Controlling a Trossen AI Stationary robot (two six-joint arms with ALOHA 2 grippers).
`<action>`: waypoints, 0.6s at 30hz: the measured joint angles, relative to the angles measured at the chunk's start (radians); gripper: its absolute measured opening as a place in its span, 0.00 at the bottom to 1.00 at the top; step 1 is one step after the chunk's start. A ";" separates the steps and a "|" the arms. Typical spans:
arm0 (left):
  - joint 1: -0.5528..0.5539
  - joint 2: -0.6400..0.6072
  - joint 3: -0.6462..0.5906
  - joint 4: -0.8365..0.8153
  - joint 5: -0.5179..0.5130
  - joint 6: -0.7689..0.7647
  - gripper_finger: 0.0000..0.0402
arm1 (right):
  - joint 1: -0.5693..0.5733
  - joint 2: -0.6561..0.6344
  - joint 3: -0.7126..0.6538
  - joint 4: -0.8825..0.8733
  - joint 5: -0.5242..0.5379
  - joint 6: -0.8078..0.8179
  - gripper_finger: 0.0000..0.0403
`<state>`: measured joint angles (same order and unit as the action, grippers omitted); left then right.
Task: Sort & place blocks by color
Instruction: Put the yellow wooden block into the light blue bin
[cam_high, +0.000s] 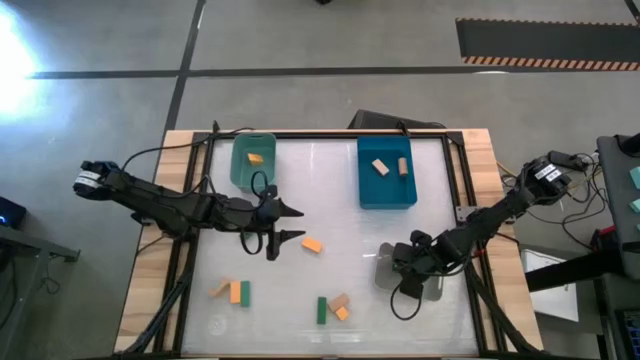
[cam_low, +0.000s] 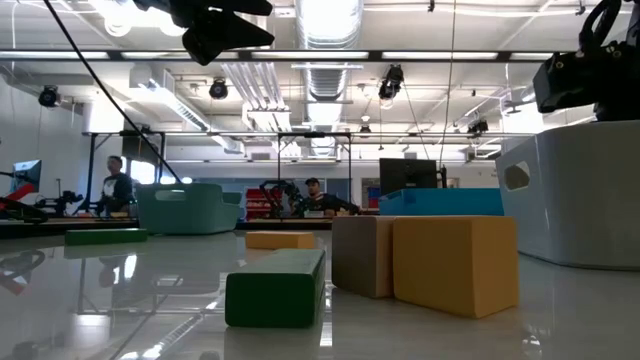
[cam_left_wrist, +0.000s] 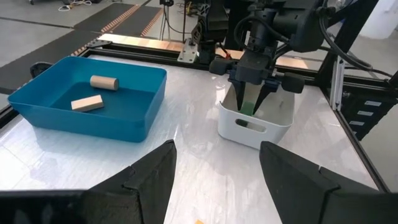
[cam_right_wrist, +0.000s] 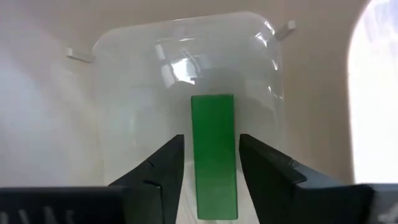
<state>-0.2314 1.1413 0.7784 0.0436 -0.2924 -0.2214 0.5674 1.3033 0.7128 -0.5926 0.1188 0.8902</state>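
Observation:
My right gripper (cam_right_wrist: 211, 142) points down into the clear bin (cam_high: 405, 272) at the table's right. It is open, its fingers on either side of a dark green block (cam_right_wrist: 214, 155) with a narrow pale gap on each side. The left wrist view shows that green block (cam_left_wrist: 249, 104) inside the bin between the fingers. My left gripper (cam_high: 297, 224) hovers open at mid-table, just left of an orange block (cam_high: 313, 244) lying flat. Near the front edge lie a tan (cam_high: 220, 290), an orange (cam_high: 234, 292) and a green block (cam_high: 245, 293), then a green (cam_high: 322, 310), a tan (cam_high: 340, 300) and an orange block (cam_high: 342, 314).
The teal bin (cam_high: 253, 165) at far left holds an orange block (cam_high: 255, 158). The blue bin (cam_high: 386, 195) at far right holds two tan pieces (cam_high: 381, 166). Black frame rails run along the table's sides. People stand in the room beyond the table (cam_low: 115, 185).

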 joint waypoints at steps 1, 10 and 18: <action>0.000 0.000 0.000 0.000 0.000 0.000 0.54 | 0.000 0.000 0.000 0.000 -0.005 0.002 0.38; 0.000 0.003 0.000 0.000 0.000 0.001 0.54 | 0.000 -0.029 0.033 -0.005 -0.022 -0.007 0.39; 0.000 0.004 0.000 -0.002 0.000 -0.006 0.54 | 0.000 -0.102 0.122 -0.001 0.085 -0.149 0.34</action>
<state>-0.2314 1.1450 0.7784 0.0418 -0.2919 -0.2278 0.5671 1.2015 0.8343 -0.5933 0.2041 0.7408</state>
